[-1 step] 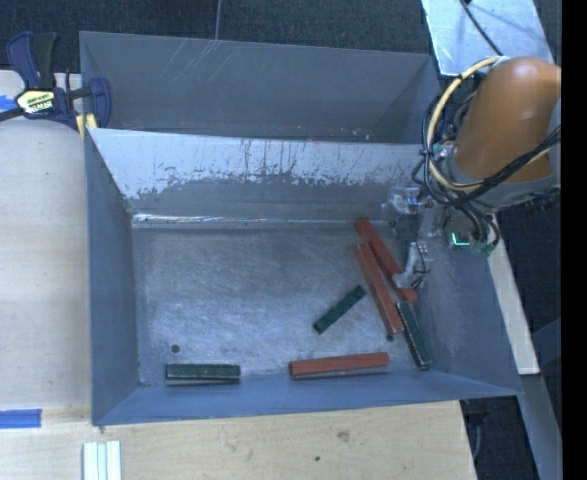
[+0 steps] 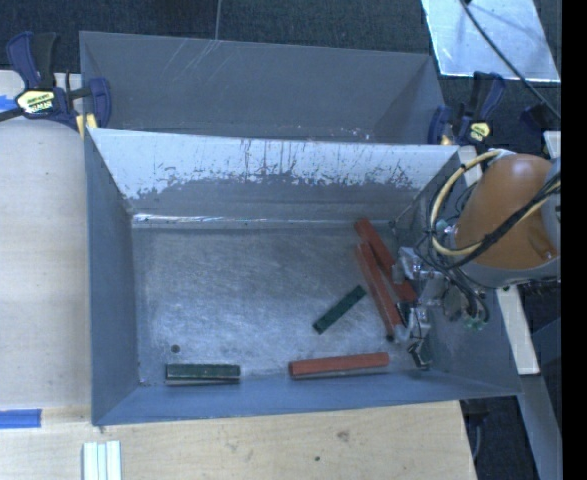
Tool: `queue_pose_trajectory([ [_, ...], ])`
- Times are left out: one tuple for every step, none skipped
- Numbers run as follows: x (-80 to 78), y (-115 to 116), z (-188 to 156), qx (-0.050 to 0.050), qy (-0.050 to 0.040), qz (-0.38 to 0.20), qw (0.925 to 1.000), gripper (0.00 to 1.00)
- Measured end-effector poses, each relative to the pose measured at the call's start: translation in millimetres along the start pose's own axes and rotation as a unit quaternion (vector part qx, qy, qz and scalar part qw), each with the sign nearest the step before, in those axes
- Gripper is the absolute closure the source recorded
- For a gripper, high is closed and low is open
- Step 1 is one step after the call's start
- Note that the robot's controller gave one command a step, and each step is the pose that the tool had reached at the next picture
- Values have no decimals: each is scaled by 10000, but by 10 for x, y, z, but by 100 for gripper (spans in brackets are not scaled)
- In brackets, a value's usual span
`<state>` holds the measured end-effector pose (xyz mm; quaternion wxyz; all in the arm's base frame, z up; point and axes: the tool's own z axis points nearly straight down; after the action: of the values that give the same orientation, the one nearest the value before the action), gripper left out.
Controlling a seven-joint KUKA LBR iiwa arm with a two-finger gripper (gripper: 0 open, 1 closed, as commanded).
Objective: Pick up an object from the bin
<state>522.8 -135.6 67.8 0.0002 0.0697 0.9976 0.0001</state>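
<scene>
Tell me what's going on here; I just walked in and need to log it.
The arm's gripper is down at the view's right end of the grey metal bin, beside two long red-brown bars lying close together. Nothing is visibly held. A short dark green bar lies mid-floor; another red-brown bar and a dark green bar lie along the front wall.

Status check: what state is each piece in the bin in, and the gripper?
Red pair: side by side, along the right wall.
Front red bar: flat along the front wall.
Middle green bar: flat, diagonal, lying free.
Front green bar: flat, front left.
Gripper: low at the right wall, beside the pair.
</scene>
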Motion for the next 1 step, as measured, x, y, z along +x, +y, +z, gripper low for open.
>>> queue_pose_trajectory([
  [284, -97, -306, 3, -3, 893, 9960, 0],
])
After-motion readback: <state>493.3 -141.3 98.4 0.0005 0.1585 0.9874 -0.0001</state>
